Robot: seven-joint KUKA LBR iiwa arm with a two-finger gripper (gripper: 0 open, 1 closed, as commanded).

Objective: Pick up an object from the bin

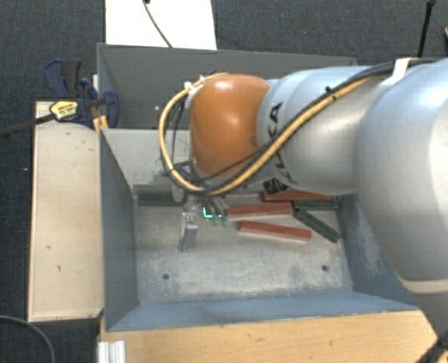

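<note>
Gripper (197, 229) low in grey metal bin (118, 203), left of flat red stick (275, 231); grip state unclear.
Stick likely light, stiff; pinch across its width, mid-length.

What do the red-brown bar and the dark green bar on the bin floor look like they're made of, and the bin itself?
Red-brown bar: probably painted wood or matte plastic; flat colour, straight edges, no glare. Dark green bar: likely the same, also matte. Bin: grey sheet metal with a dull finish; its floor looks speckled and scuffed.
</note>
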